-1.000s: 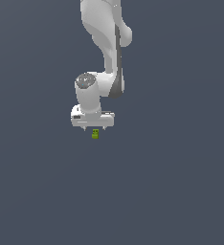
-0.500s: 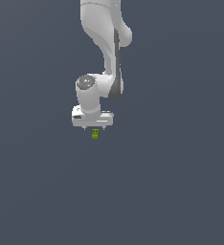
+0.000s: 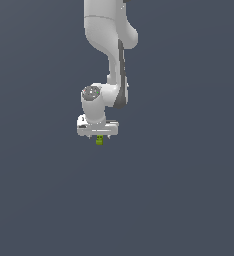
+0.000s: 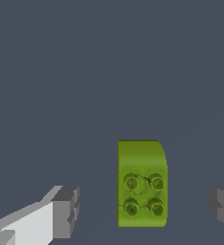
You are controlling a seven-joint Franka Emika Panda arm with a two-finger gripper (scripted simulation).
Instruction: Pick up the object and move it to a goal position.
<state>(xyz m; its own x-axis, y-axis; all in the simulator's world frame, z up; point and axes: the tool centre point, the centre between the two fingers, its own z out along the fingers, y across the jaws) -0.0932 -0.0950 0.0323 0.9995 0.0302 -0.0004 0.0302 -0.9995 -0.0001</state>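
1. At the exterior view's left you see only the plain dark grey-blue surface [image 3: 34,190], with no marks on it.
2. Moving toward the middle, the white arm [image 3: 109,45] comes down from the top edge, bends at a round joint, and ends in the gripper [image 3: 99,137], which points straight down.
3. The object [image 3: 99,141], a tiny yellow-green block, sits directly beneath the gripper and just touches its lower edge in the exterior view. From this angle you cannot tell whether the block rests on the surface or is off it.
4. To the exterior view's right of the arm you again have nothing but the same dark surface.
5. In the wrist view, one grey-tipped finger [image 4: 66,210] stands on one side of the object [image 4: 141,184] and the other finger [image 4: 222,206] on the opposite side.
6. The jaws are spread wide: you can see clear gaps of dark surface between each fingertip and the block, so nothing is gripped. The block lies between the fingers, a little nearer one than the other.
7. The wrist view shows you the block's face: four round studs in a square at one end, a smooth rounded slope at the other, with darker green shading around the studs.
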